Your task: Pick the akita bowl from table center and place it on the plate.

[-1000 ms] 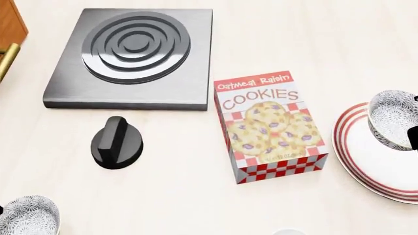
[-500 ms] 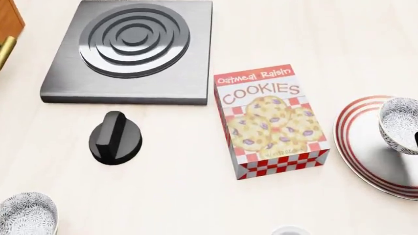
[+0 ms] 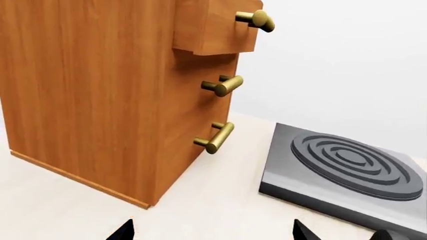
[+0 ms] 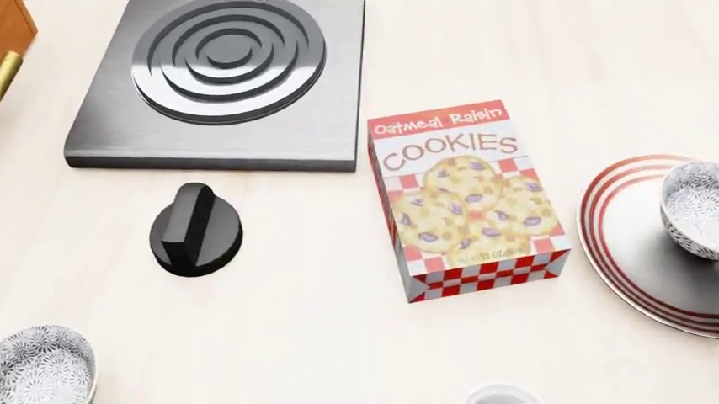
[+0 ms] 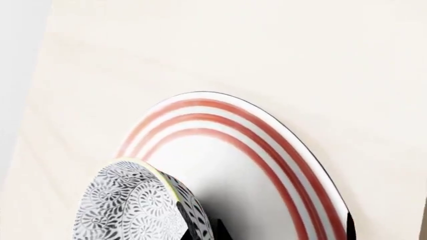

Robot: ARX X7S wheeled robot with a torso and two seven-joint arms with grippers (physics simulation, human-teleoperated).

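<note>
A small deep white bowl with a dense grey-black floral pattern (image 4: 695, 208) sits on the wide shallow white plate with red rim rings (image 4: 629, 252) at the table's right edge. In the right wrist view a dark fingertip (image 5: 195, 227) lies against the bowl's wall; whether that pincer is clenched cannot be told. The left pincer's (image 3: 212, 232) black tips stand apart, released, facing a wooden drawer cabinet (image 3: 113, 90).

Head: steep downward over table (image 4: 337, 337) | left wrist: low, level, near drawer cabinet (image 3: 100, 90), shares hotplate (image 3: 347, 165) | right wrist: close above plate (image 5: 267, 165), shared with head.
</note>
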